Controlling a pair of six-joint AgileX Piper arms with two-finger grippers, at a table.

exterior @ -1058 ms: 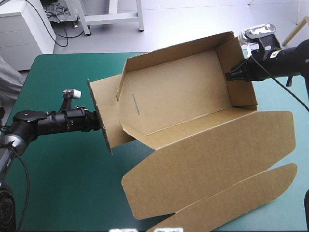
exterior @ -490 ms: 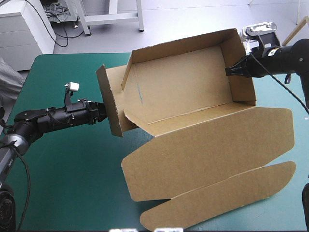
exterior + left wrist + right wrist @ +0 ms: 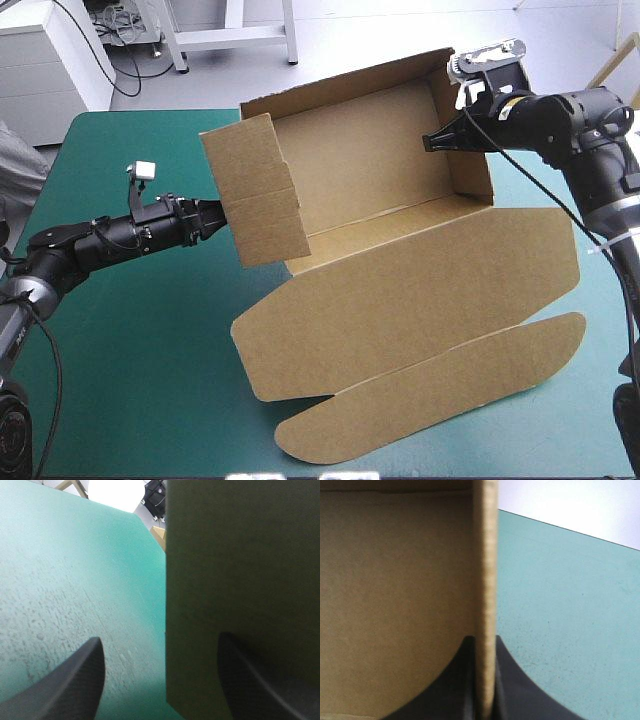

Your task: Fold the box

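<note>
Left tool (image 3: 222,213), a pair of broad black fin-shaped fingers, has its fingers spread wide and grips nothing. In its wrist view (image 3: 160,652) one finger (image 3: 75,680) shows against the teal-green surface (image 3: 75,580). The other finger (image 3: 260,680) shows against the outer face of the brown cardboard box (image 3: 240,580), and the vertical edge of that wall falls between them. From above, the fingertips sit right at the outside of the box's left end wall. The views do not show whether they touch it.

Right tool (image 3: 432,143), of the same black fingers, is pinched almost together on the box's right end wall. In its wrist view (image 3: 484,640) the thin edge of the board runs straight up from between the two fingers. The box's brown inside (image 3: 395,580) is on one side of that edge and the teal-green surface (image 3: 560,605) on the other.

Between the two tools, the box (image 3: 380,170) covers the middle of the teal-green surface (image 3: 140,350) as a cut sheet partly formed into a tray. Its rear wall and right end wall stand up around the floor panel. The left end wall faces up, folded in over the tray, and has a crease across it. On the near side of the tray the wide lid panel lies flat. A long, rounded flap extends from the lid's near edge.
</note>
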